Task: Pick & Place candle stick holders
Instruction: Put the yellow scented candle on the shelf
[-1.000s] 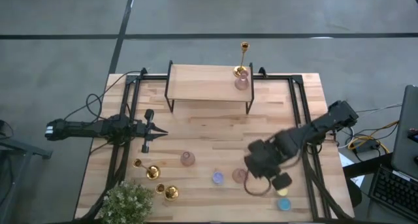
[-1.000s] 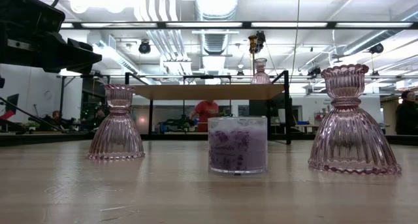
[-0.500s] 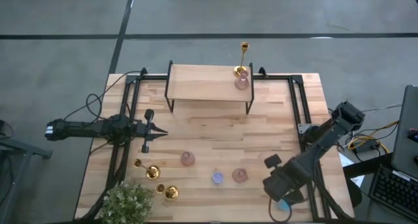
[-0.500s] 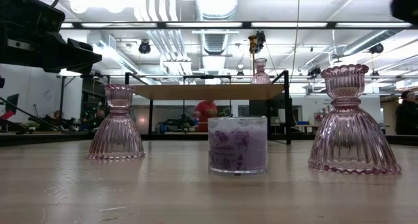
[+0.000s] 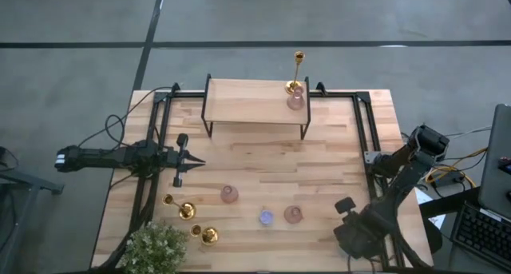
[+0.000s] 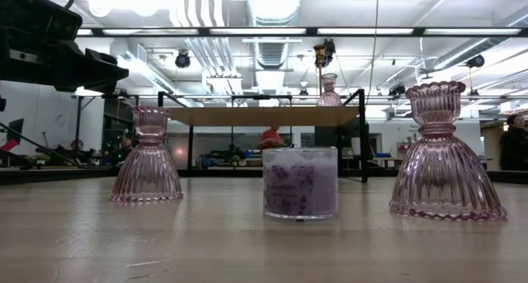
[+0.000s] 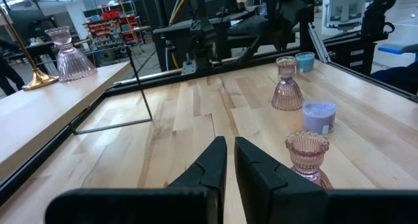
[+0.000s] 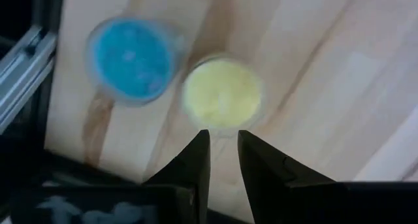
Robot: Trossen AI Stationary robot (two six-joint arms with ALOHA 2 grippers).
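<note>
One gold candlestick holder (image 5: 297,72) stands upright by its round base on the wooden shelf (image 5: 247,102) at the far side; it also shows in the left wrist view (image 7: 29,67). Two more gold holders (image 5: 180,208) (image 5: 204,234) are at the near left by the plant; I cannot tell whether they stand or lie. My left gripper (image 5: 190,160) (image 7: 230,155) is shut and empty at the left, above the table. My right gripper (image 5: 351,240) (image 8: 223,142) is slightly open, points down at the near right corner and hovers over a yellow candle (image 8: 222,93).
A blue candle (image 8: 130,57) sits beside the yellow one. Pink glass holders stand mid-table (image 5: 229,195) (image 5: 293,214) and on the shelf (image 5: 296,101). A purple candle (image 5: 266,218) stands between the mid-table two. A potted plant (image 5: 156,246) fills the near left corner. Black frame rails (image 5: 371,158) run along both sides.
My right gripper has swung from beside the pink holder at mid-table toward the table's near right corner, over the blue and yellow candles. Nothing on the table has moved.
</note>
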